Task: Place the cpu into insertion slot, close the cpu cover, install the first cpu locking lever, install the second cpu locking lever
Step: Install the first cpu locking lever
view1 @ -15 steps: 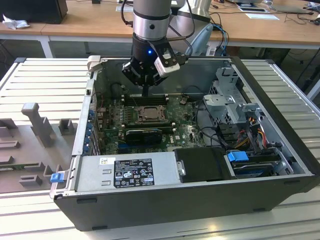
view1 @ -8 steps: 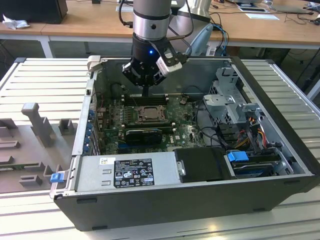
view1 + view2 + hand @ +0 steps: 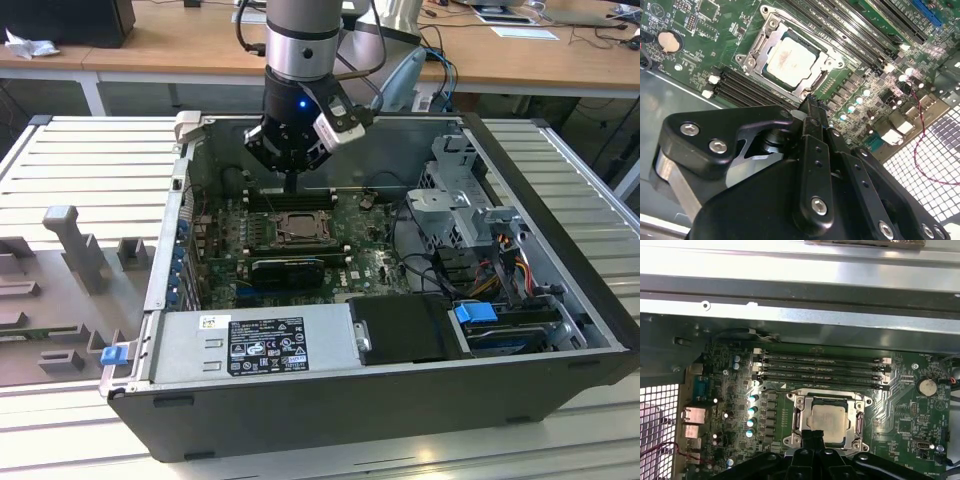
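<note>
The small flat square cpu with its pale silver-beige metal top (image 3: 790, 59) lies in the black-framed insertion slot (image 3: 802, 423), just beyond the tip of the black tool (image 3: 809, 102), whose fingers are pressed together on nothing. The thin dark-silver cpu cover (image 3: 771, 39) looks closed around it. I judge the chip light, stiff and fragile underneath, best held by opposite edges.

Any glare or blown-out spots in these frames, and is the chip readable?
First wrist view: the case wall is washed out by glare, but the chip reads clearly. Second wrist view: the perforated panel is blown out white; the chip is evenly lit. Exterior view: even lighting, the socket dim under the arm.
</note>
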Motion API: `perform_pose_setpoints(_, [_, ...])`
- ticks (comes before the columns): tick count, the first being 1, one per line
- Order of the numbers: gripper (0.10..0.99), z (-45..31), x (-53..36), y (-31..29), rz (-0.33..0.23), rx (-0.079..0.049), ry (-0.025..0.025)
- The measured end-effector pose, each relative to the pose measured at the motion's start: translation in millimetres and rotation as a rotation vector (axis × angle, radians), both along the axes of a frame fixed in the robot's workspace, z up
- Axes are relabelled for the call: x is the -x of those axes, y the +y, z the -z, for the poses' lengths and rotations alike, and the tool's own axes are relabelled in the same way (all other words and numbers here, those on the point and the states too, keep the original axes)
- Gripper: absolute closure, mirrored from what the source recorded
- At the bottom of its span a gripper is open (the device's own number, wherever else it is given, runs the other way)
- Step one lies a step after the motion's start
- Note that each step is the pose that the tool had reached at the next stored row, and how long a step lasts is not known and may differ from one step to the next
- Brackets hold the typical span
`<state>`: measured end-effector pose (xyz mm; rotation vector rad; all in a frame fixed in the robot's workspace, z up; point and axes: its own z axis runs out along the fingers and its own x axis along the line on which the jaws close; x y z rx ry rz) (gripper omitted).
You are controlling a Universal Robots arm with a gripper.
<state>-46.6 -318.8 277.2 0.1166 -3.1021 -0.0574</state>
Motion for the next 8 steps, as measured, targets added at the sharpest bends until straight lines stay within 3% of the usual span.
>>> perform_pose_setpoints(5, [0.980, 0.0, 3.0, 0.0, -0.003, -0.002, -0.0001])
perform_pose_setpoints(8, [0.980, 0.0, 16.6, 0.0, -0.006, -0.006, -0.0016])
